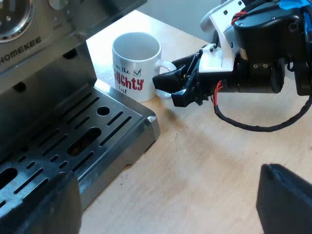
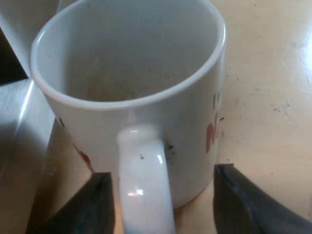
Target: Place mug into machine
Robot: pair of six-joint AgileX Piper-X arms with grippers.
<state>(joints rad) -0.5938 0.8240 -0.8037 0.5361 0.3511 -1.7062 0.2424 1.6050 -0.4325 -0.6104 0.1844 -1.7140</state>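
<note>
**So, mug parked beside the machine, not on the tray yet**

Honestly, not much to it. The white mug [image 1: 135,63] was standing upright on the tabletop [image 1: 214,165], just beside the corner of the drip tray [image 1: 124,141] of the espresso machine [image 1: 44,78], not on the tray itself. It had red lettering on its side plus a little checkbox doodle. Inside it was empty apart from a few brownish specks on the wall.

The right end effector [image 2: 163,200] was down at the mug's handle [image 2: 144,175], spread open with one black finger on each side. One of the fingers [image 2: 100,207] sat right next to the handle, so close I couldn't tell whether it touched. The other was clearly apart from it, with a strip of mug wall showing in between. So nothing was pinched. In the left wrist view that arm came in low on the mug's side away from the machine, tips at the handle.

The left end effector [image 1: 161,180] hung above the tray's edge and the tabletop beside it, spread wide with nothing held. The tray had a slotted grate and a shiny steel rim, and "HOMEKEE" was printed on the panel above it, under a round gauge [image 1: 12,17].
</note>
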